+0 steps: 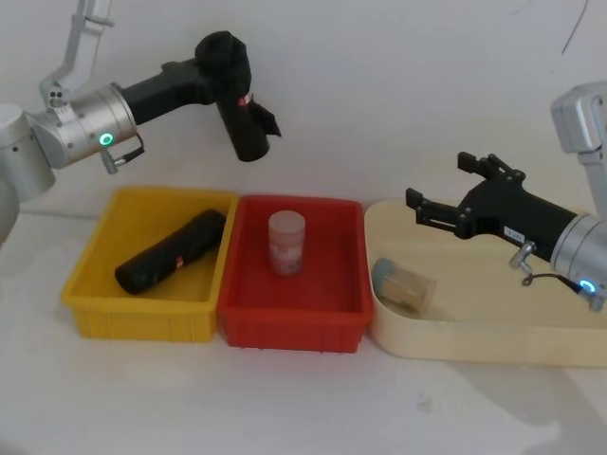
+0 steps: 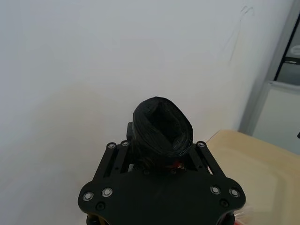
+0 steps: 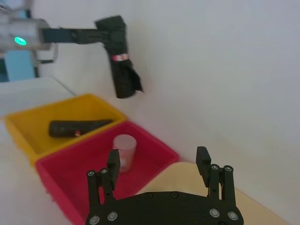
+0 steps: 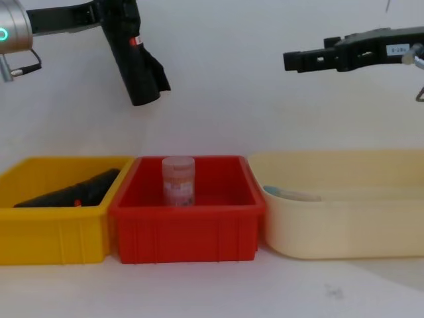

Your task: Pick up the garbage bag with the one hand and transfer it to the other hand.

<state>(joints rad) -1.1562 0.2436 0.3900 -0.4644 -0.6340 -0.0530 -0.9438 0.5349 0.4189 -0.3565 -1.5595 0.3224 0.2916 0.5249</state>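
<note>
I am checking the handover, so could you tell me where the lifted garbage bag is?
In the head view the garbage bag hangs on the robot's left, in the left gripper, high above where the yellow bin meets the red bin.

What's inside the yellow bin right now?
One black roll with a small red label, lying diagonally on the floor of the yellow bin. The floor beneath it is covered. The left gripper holds the garbage bag in the air.

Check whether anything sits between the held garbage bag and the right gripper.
Nothing visible. Open air separates the garbage bag, held by the left gripper, from the open right gripper; the red bin sits lower.
</note>
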